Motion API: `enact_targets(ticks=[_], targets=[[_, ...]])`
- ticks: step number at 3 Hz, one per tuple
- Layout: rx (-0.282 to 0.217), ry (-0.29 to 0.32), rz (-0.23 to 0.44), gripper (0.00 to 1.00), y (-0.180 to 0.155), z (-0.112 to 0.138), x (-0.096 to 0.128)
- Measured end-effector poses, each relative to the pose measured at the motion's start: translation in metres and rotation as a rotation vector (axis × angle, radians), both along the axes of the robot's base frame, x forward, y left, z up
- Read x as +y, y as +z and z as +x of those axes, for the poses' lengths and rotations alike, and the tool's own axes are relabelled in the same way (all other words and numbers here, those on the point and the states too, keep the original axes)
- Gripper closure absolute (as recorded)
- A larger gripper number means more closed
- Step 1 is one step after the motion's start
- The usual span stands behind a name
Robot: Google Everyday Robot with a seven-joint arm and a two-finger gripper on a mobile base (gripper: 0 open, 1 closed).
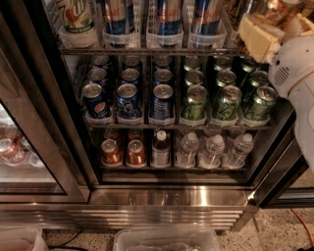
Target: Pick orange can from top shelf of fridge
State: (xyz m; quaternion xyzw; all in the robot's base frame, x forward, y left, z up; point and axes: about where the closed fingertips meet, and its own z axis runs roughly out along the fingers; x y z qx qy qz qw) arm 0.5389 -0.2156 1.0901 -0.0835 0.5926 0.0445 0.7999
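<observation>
Orange can [277, 5] glints copper at the far right-hand edge of the top shelf [147, 50], and only a shiny sliver of it shows. The tan-coloured gripper [274, 24] is right up against it, just beneath. Is it clamped on the can or loose? Cannot tell from here. The white arm [299, 83] comes in along the fridge's [171, 196] right side, angled up toward that corner.

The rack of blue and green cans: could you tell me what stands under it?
In front, two red-brown cans, a white-capped bottle and three water bottles; the rows behind them are mostly covered. The gripper is up right, by the top shelf.
</observation>
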Motion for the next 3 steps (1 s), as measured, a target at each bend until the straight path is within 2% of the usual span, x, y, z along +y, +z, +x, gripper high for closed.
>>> enact_targets(ticks=[2, 3], targets=[[0.087, 0.171, -0.142, 1.00, -0.036, -0.024, 0.034], [0.133, 0.276, -0.205, 1.00, -0.044, -0.033, 0.049]])
